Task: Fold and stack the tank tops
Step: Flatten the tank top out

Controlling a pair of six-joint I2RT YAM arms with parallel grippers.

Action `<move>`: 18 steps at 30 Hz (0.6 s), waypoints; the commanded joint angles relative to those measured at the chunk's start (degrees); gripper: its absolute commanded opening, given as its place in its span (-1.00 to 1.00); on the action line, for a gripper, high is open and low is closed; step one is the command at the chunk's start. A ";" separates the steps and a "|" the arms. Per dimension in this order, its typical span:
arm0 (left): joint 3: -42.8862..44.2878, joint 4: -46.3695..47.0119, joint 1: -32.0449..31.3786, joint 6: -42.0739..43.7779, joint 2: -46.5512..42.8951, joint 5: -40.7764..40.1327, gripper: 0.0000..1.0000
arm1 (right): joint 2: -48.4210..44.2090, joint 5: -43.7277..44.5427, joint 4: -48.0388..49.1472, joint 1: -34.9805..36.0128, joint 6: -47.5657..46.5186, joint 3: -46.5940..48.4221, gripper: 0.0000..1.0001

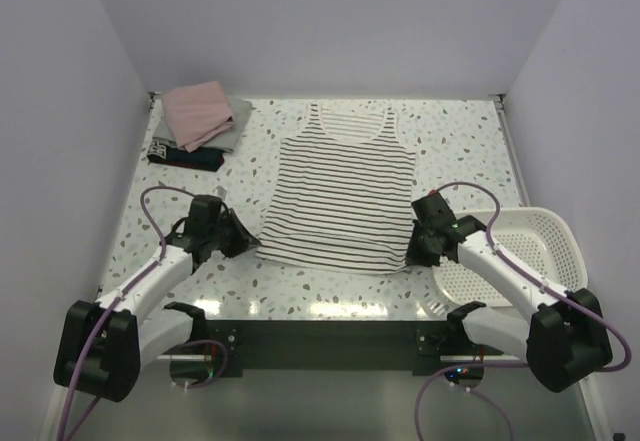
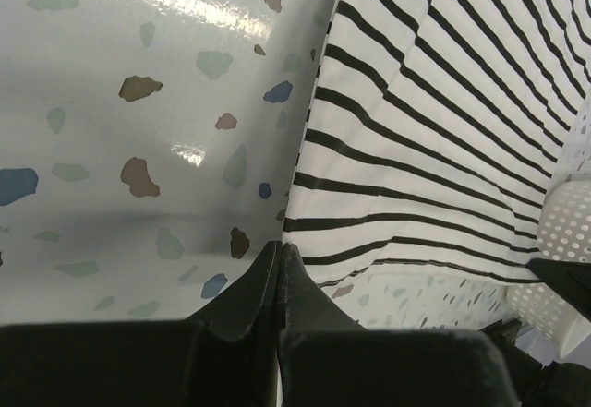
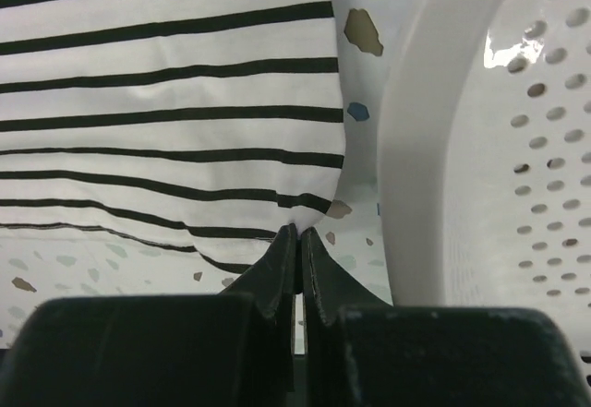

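Pincers, two, both closed.

Left pincer [image 2: 280, 252]: fingers pressed together, tips meeting exactly at the near left hem corner of the striped tank top [image 2: 434, 130], apparently nipping that corner.

Right pincer [image 3: 295, 233]: fingers likewise pressed together on the near right hem corner, where the cloth puckered in toward the tips.

Striped tank top: white with thin black stripes, lay spread flat and face up in the middle of the bench [image 1: 450, 141], straps and neckline toward the far edge, hem toward the arms.

White slotted basket [image 3: 499, 149]: stood just beside the right pincer, at the near right of the bench, its rim close to the garment's right edge and overhanging the bench side.

Pile, far left corner of the bench, well apart from both pincers: pink tank top [image 1: 200, 111] folded on top; grey-green tank top [image 1: 240, 113] showing beneath it; navy tank top [image 1: 185, 156] lowest, protruding toward the near side.

Bench: pale terrazzo-speckled surface, glossy.
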 commanded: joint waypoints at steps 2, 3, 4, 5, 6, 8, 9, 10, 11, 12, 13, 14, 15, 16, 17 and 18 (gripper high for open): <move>3.41 -7.44 -0.13 2.16 -1.44 -0.47 -1.00 | -3.77 2.26 -8.03 -0.08 1.29 3.64 -1.00; 3.85 -7.97 -0.13 2.52 -1.62 -0.55 -1.00 | -4.13 3.58 -10.04 -0.08 0.85 4.35 -1.00; 4.55 -8.76 -0.21 2.70 -1.97 -0.98 -1.00 | -4.65 3.94 -10.85 -0.08 0.59 4.97 -1.00; 5.08 -9.55 -0.13 3.57 -1.97 -0.99 -1.00 | -5.01 4.03 -11.72 -0.08 0.23 5.93 -1.00; 5.44 -10.34 -0.13 3.93 -1.97 -1.25 -1.00 | -5.01 4.20 -13.47 -0.08 -0.20 6.29 -1.00; 6.93 -12.27 0.31 4.98 -2.15 -1.78 -1.00 | -5.45 4.73 -14.80 -0.08 -0.56 6.73 -1.00; 7.37 -12.72 0.66 5.42 -2.24 -1.78 -1.00 | -5.80 4.99 -15.68 0.01 -0.82 6.90 -1.00; 7.98 -13.07 1.19 5.86 -2.50 -1.78 -1.00 | -6.06 5.08 -15.86 -0.08 -0.91 6.99 -1.00; 8.16 -13.85 1.37 6.47 -2.59 -1.78 -1.00 | -6.24 4.82 -16.12 -0.17 -1.00 7.25 -1.00; 8.25 -14.04 1.45 6.74 -2.59 -1.43 -1.00 | -6.24 4.38 -16.39 -0.17 -1.00 7.26 -1.00; 7.90 -14.21 1.46 6.83 -2.68 -0.99 -1.00 | -6.07 3.42 -16.57 -0.08 -1.09 7.26 -1.00; 7.64 -14.39 1.46 6.92 -2.85 0.14 -1.00 | -5.98 3.24 -16.83 -0.08 -1.09 7.08 -1.00; 6.94 -14.56 1.46 7.09 -3.11 0.41 -1.00 | -5.89 2.80 -16.48 0.01 -1.09 6.73 -1.00; 6.50 -14.48 1.46 7.09 -3.90 0.59 -1.00 | -5.80 2.62 -16.30 0.01 -1.17 6.38 -1.00; 6.23 -14.48 1.46 7.44 -4.17 0.42 -0.99 | -5.71 2.45 -16.22 -0.08 -1.35 5.94 -0.99; 5.97 -14.56 1.46 7.71 -4.26 0.50 -0.95 | -5.28 2.19 -16.30 -0.08 -1.44 6.03 -0.98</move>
